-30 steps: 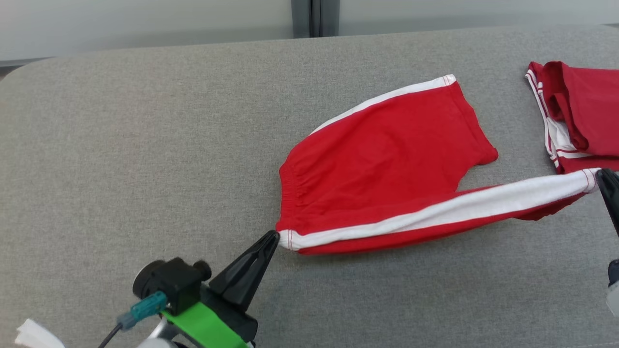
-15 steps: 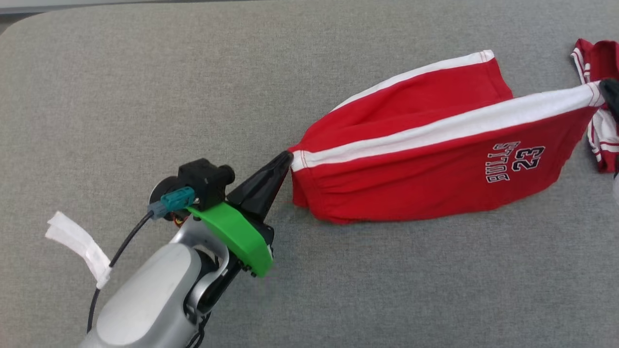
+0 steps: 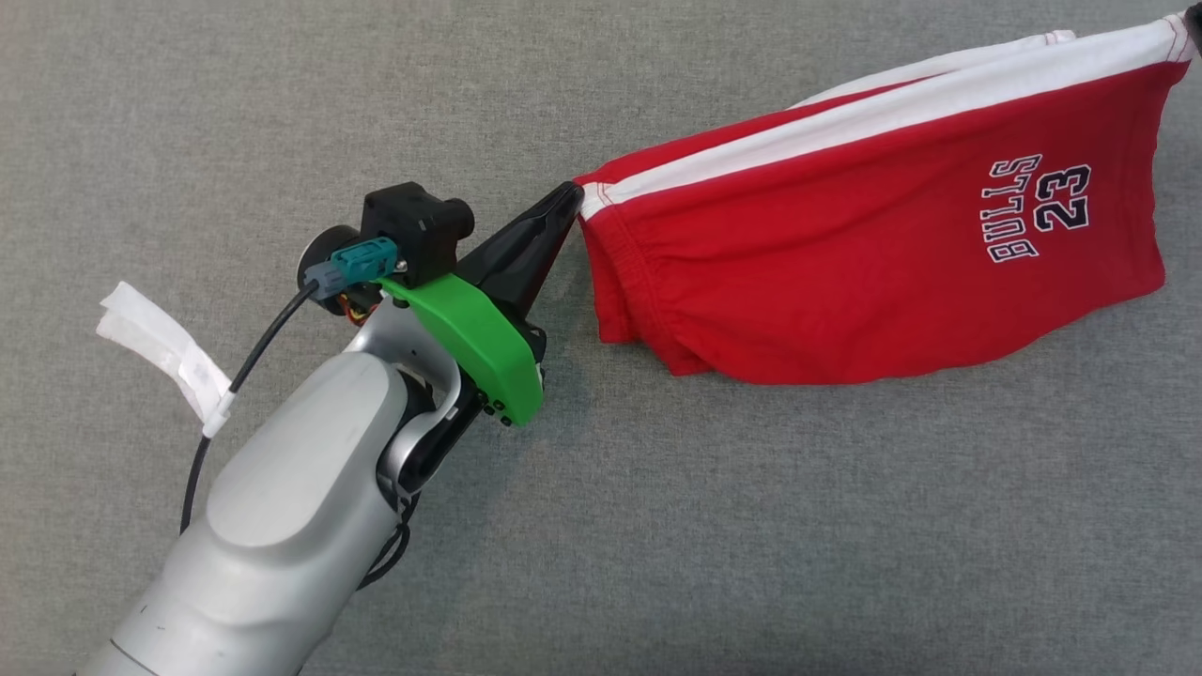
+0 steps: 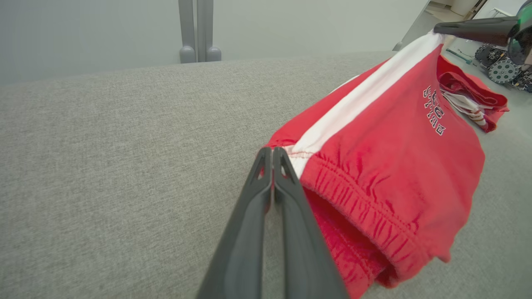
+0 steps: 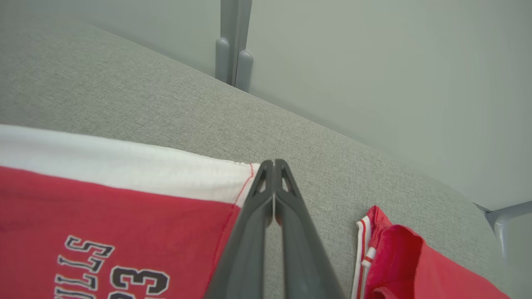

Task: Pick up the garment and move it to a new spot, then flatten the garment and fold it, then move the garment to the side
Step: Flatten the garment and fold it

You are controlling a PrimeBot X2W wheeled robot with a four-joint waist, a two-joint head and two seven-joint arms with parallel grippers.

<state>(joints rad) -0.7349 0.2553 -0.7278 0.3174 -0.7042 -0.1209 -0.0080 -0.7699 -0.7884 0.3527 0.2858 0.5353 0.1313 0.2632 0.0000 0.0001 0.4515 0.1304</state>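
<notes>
The garment (image 3: 864, 244) is a pair of red shorts with a white side stripe and "BULLS 23" print, hanging stretched above the grey surface. My left gripper (image 3: 575, 191) is shut on the waistband corner, which appears beside its fingertips in the left wrist view (image 4: 272, 150). My right gripper (image 5: 273, 162) is shut on the white hem corner of the garment (image 5: 124, 195); its dark tip sits at the top right edge of the head view (image 3: 1194, 11) and at the upper right of the left wrist view (image 4: 440, 28). The garment (image 4: 395, 178) droops between the two grips.
The grey fabric tabletop (image 3: 282, 113) spreads all around. A second red and white garment (image 5: 399, 265) lies on it to the right, also visible behind the held shorts (image 4: 469, 97). A pale wall with a grey post (image 5: 232, 41) stands behind the table.
Both grippers have lowered the garment toward the table, and its printed side now hangs facing me. The head camera has tilted down, so the far edge and the second garment have left its view.
</notes>
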